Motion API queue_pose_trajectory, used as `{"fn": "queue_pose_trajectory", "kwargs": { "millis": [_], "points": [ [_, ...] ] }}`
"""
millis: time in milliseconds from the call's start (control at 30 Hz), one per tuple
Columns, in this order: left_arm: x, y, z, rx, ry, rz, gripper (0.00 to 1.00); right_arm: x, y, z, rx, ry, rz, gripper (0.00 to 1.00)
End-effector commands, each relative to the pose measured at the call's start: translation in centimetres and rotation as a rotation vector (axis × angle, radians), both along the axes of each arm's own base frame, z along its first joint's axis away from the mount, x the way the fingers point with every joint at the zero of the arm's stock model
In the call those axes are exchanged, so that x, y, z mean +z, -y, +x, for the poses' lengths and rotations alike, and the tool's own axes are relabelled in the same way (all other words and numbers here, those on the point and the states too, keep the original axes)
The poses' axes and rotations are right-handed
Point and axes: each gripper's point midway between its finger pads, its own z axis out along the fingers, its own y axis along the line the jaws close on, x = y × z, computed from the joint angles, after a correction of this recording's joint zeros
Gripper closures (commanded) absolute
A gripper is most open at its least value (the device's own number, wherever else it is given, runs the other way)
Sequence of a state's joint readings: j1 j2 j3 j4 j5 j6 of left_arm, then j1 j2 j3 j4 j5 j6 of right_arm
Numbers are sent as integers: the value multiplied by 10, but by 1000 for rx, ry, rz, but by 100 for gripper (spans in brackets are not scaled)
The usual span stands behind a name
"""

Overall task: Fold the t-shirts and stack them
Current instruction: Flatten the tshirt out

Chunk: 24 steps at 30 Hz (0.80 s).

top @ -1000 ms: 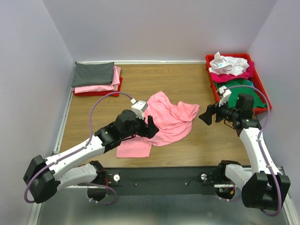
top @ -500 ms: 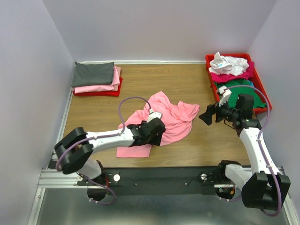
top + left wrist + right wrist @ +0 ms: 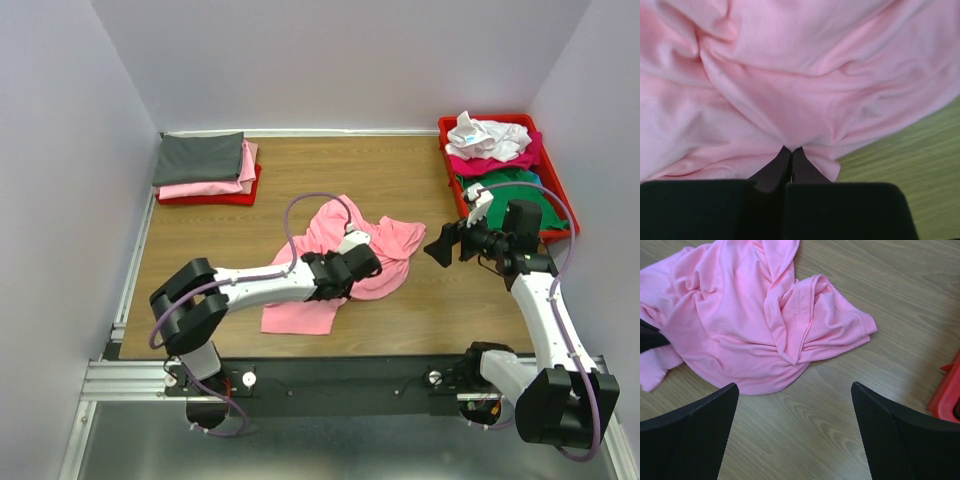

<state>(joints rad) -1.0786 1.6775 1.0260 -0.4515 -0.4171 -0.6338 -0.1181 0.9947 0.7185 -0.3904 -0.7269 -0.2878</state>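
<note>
Your left tool (image 3: pixel 791 151) pinches a thin fold of pink shirt (image 3: pixel 805 75); tug hard and it may slip. Your right tool (image 3: pixel 437 247) sits spread at 3 o'clock.

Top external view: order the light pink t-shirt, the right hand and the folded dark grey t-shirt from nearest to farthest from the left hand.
1. The light pink t-shirt: centre, pinched in the left hand.
2. The right hand: open, just right of that shirt.
3. The folded dark grey t-shirt: far left corner.
</note>
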Motion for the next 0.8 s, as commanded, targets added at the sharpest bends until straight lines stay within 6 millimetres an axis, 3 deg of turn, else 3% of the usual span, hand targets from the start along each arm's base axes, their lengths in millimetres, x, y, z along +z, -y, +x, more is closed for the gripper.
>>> {"fn": "queue_pose_trajectory", "kwargs": {
  "millis": [0, 67, 133, 200, 233, 300, 333, 400, 433, 533, 600, 667, 700, 733, 767],
  "points": [
    [154, 35, 30, -77, 271, -174, 100, 9, 3, 5, -17, 30, -8, 0],
    [219, 44, 35, -131, 370, -271, 100, 10, 6, 7, -29, 35, -17, 0],
    [309, 51, 34, -218, 508, -414, 100, 10, 10, 9, -54, 38, -35, 0],
    [360, 55, 30, -268, 584, -496, 100, 11, 14, 10, -71, 42, -46, 0],
    [404, 53, 26, -301, 639, -558, 100, 11, 17, 11, -89, 46, -58, 0],
    [432, 60, 24, -340, 668, -584, 100, 12, 20, 13, -105, 49, -64, 0],
    [471, 56, 17, -368, 716, -643, 100, 13, 22, 13, -116, 49, -67, 0],
    [492, 65, 14, -410, 733, -682, 100, 14, 23, 14, -121, 53, -66, 0],
    [522, 62, 2, -448, 767, -752, 100, 16, 23, 13, -120, 57, -64, 0],
    [547, 69, -8, -504, 792, -837, 100, 22, 15, 9, -81, 77, -38, 0],
    [554, 67, -13, -521, 799, -869, 100, 26, 8, 3, -36, 92, -16, 0],
    [540, 72, -10, -527, 785, -863, 100, 32, -5, -7, 38, 111, 18, 0],
    [541, 65, -10, -516, 790, -874, 100, 34, -8, -11, 64, 117, 28, 0],
    [520, 72, -5, -516, 759, -853, 100, 37, -13, -15, 102, 127, 40, 0],
    [514, 69, 1, -504, 753, -849, 100, 38, -16, -19, 121, 127, 46, 0]
  ]
}}
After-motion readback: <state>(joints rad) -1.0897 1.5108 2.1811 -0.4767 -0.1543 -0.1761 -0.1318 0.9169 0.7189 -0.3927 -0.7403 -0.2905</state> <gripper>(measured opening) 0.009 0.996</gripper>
